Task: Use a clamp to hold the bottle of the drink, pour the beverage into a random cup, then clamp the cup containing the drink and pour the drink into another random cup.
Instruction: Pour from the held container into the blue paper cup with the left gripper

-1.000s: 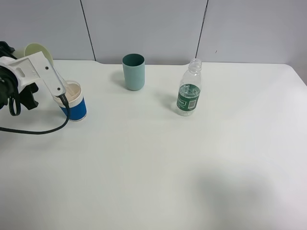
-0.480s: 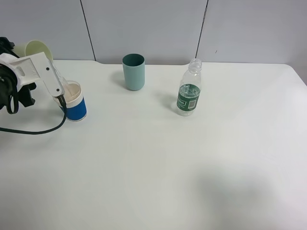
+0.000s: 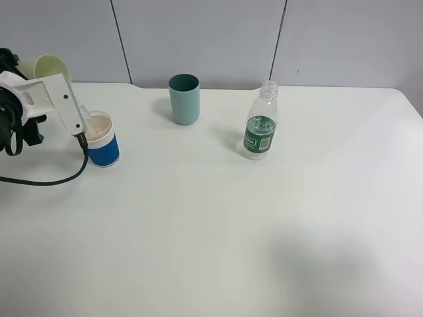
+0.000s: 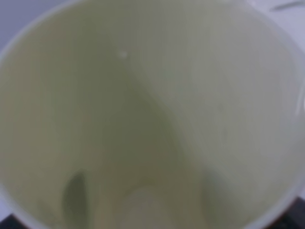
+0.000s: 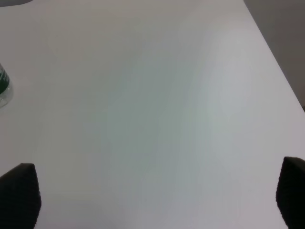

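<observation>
We see a wide white table [image 3: 218,224] filling most of the high view, with grey wall panels behind it. At the far left edge, the left arm's clamp [image 3: 30,79] is raised above the table, its dark jaws closed on the pale yellow-green cup [image 3: 47,67], which is tipped nearly onto its side with its mouth toward the blue-sleeved paper cup. In the left wrist view that cup's inside [image 4: 152,114] fills the whole picture, blurred; we cannot tell whether any beverage lies in it. A black cable [image 3: 46,179] loops from the clamp down onto the table. Just beside the clamp stands the blue-sleeved paper cup [image 3: 102,140], upright, its white rim partly behind the white wrist-camera mount. Farther back, near the wall, the teal cup [image 3: 184,99] stands upright, well apart from the others. To its right the bottle [image 3: 262,121] stands upright without a cap, clear liquid low inside behind the dark green label. The right gripper [image 5: 152,195] is outside the high view; its wrist view shows two dark fingertips [image 5: 19,193] spread wide apart over bare table, nothing between them, with an edge of the bottle [image 5: 3,88] at the side.
</observation>
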Action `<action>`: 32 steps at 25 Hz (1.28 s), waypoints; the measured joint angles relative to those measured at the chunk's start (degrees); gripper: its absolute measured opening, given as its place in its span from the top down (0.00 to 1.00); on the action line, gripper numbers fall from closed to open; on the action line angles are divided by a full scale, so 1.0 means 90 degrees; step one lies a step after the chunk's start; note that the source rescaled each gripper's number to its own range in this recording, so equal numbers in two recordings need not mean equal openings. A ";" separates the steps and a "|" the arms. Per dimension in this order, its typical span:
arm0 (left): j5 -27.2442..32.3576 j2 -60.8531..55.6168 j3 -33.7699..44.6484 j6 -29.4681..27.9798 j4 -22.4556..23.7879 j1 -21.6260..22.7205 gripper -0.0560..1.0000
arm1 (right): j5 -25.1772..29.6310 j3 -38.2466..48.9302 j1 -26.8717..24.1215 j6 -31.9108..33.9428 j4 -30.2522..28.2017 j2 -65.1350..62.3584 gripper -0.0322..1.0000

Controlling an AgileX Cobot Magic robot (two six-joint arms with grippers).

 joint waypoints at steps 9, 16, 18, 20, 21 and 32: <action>-0.0379 0.0000 -0.0037 0.0335 0.0005 0.0000 0.93 | 0.0000 0.0000 0.0000 0.0000 0.0000 0.0000 0.00; -0.0391 0.0000 -0.0042 0.0624 0.0076 0.0000 0.93 | 0.0000 0.0000 0.0000 0.0000 0.0000 0.0000 0.00; -0.0426 0.0000 -0.0042 0.0705 0.0159 0.0000 0.93 | 0.0000 0.0000 0.0000 0.0000 0.0000 0.0000 0.00; -0.0454 0.0000 -0.0042 0.0805 0.0240 0.0000 0.93 | 0.0000 0.0000 0.0000 0.0000 0.0000 0.0000 0.00; -0.0476 0.0000 -0.0042 0.0865 0.0285 0.0000 0.93 | 0.0000 0.0000 0.0000 0.0000 0.0000 0.0000 0.00; -0.0612 0.0000 -0.0042 0.1225 0.0705 0.0000 0.93 | 0.0000 0.0000 0.0000 0.0000 0.0000 0.0000 0.00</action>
